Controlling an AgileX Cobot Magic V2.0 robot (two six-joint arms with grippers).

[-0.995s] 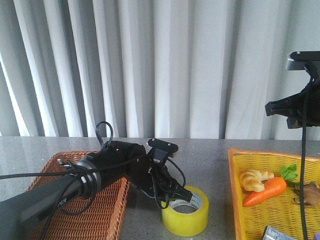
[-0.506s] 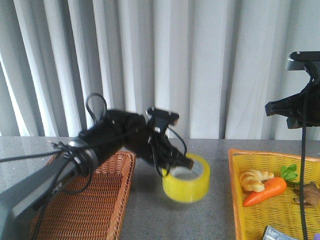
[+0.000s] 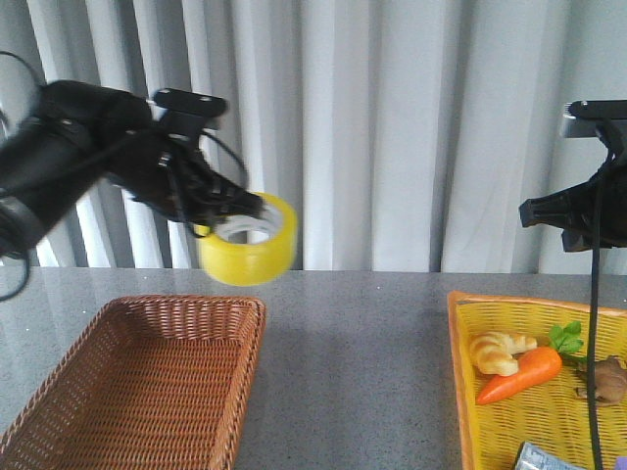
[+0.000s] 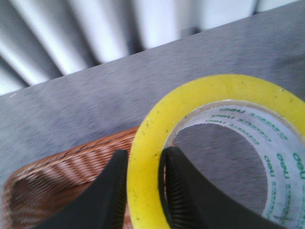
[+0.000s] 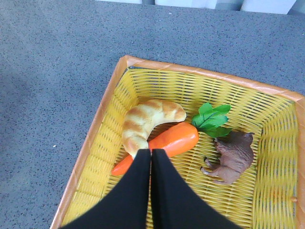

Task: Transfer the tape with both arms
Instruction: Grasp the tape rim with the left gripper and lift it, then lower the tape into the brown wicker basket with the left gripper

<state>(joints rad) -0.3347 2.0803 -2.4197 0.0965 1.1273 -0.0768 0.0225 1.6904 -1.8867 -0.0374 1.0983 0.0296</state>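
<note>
I see the tape (image 3: 249, 240) held up in the air, clear of the table, above the far end of the brown wicker basket. It's a wide translucent yellow roll with a white core printed in green. My left gripper (image 4: 143, 191) pinches its wall, one finger inside the core, one outside.

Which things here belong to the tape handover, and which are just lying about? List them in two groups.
Part of the job:
tape, clamped on its wall by the left gripper
right gripper, shut, empty, above the yellow basket
brown wicker basket, where the tape is being taken

Lying about:
croissant
toy carrot
brown toy animal
</note>
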